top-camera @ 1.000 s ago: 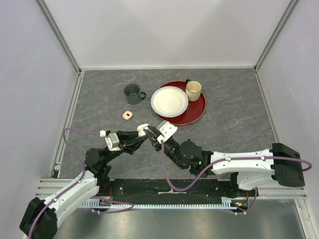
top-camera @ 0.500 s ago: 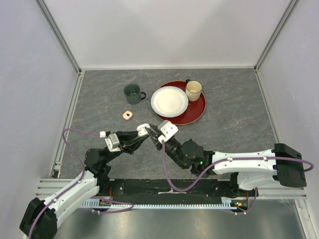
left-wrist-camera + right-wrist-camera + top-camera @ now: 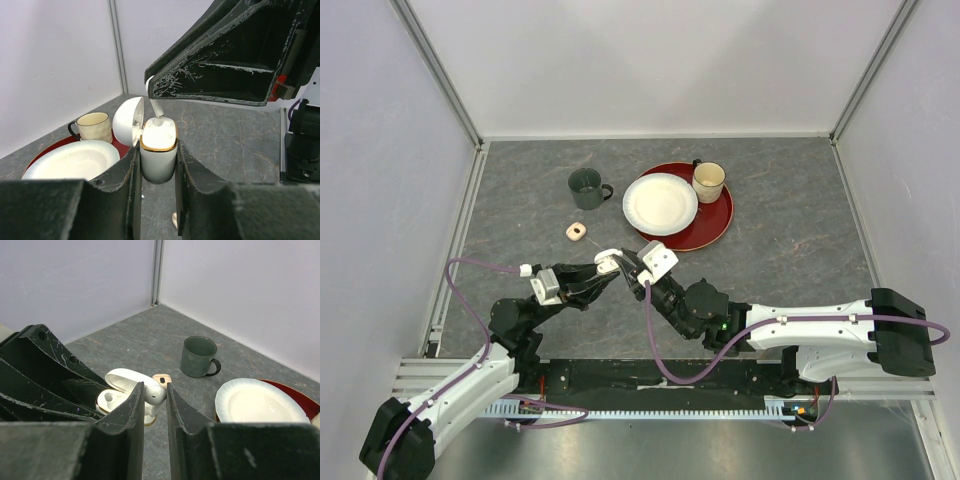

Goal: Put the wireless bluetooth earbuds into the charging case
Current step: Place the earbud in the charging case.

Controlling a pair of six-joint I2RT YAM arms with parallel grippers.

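Note:
My left gripper (image 3: 157, 167) is shut on a white charging case (image 3: 158, 155) with a gold rim, held upright off the table with its lid (image 3: 127, 121) open. My right gripper (image 3: 155, 400) is shut on a white earbud (image 3: 159, 394) directly over the case (image 3: 112, 401), stem pointing down into its mouth. The stem (image 3: 156, 109) shows touching the case's top. In the top view both grippers meet at the case (image 3: 608, 260). A small pale peach piece (image 3: 174, 220) lies on the table below the case. The other earbud is seated in the case.
A small peach box-like object (image 3: 576, 231) lies just beyond the grippers. A green mug (image 3: 586, 187) stands further back. A white plate (image 3: 660, 203) and a cream mug (image 3: 708, 181) sit on a red tray (image 3: 717, 226) at the back right.
The right arm has shifted very slightly at the case. Both grips are unchanged and the left arm has not moved.

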